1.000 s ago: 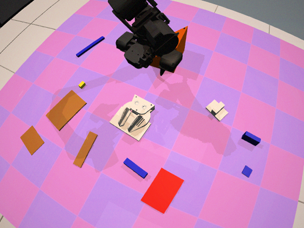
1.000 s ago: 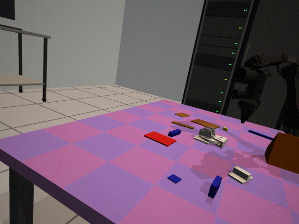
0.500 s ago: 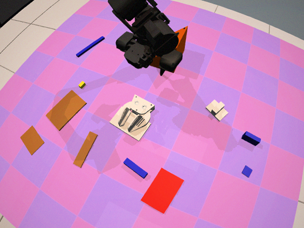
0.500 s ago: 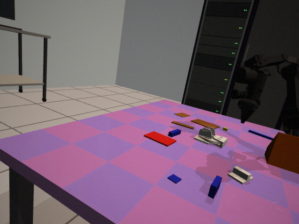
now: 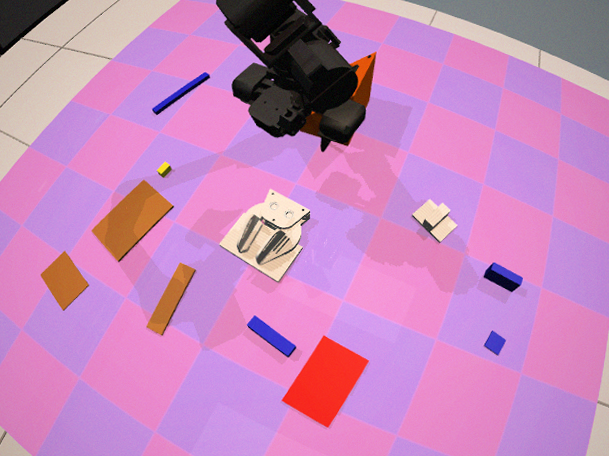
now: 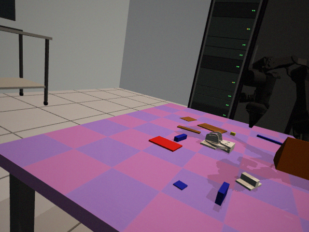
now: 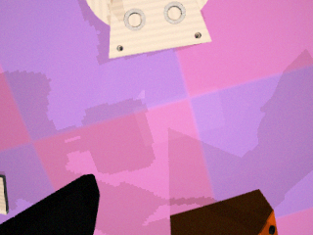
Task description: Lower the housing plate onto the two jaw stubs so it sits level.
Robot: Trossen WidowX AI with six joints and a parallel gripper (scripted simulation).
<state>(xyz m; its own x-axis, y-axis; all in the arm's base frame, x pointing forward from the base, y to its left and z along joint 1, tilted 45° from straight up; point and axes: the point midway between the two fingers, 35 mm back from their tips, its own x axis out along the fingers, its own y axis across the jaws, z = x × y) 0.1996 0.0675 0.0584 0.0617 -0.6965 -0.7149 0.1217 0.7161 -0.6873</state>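
The cream housing plate lies over the rear of the jaw assembly. It looks level in the exterior view, and a round stub end shows in each of its two ringed holes. The two grey-shaded jaws stand in front of it on the cream base. The plate's underside is hidden. My gripper is open and empty, raised behind the assembly and clear of the plate. In the wrist view one dark finger shows at the lower left; the other is not visible.
An orange wedge block stands beneath and beside my hand. A cream stepped piece lies to the right. Blue bars, brown boards, a red board and a yellow cube lie around.
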